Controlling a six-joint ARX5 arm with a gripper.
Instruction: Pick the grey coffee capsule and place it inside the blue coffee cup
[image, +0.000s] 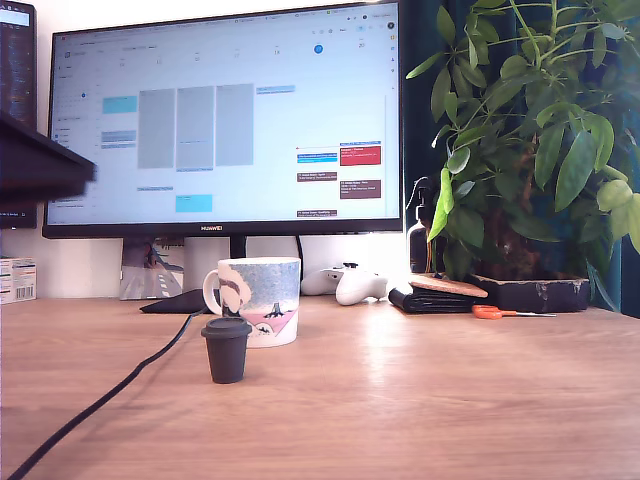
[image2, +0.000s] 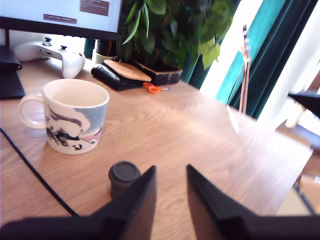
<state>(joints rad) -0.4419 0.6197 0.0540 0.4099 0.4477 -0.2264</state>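
while fingers gape empty, tilted over desk, grey coffee capsule beside

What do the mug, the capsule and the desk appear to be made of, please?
The mug looks like glazed ceramic: glossy, with printed pictures. The capsule seems to be matte dark grey plastic, though coated metal is possible. The desk shows wood grain with a slight sheen, either wood or laminate.

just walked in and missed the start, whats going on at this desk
A robot arm is working at a wooden desk. Its pincer hangs open and empty, close to a small grey coffee capsule standing upright on the wood. The capsule is not gripped yet. The blue-and-pink mug stands just behind it, upright and empty as far as its inside shows.
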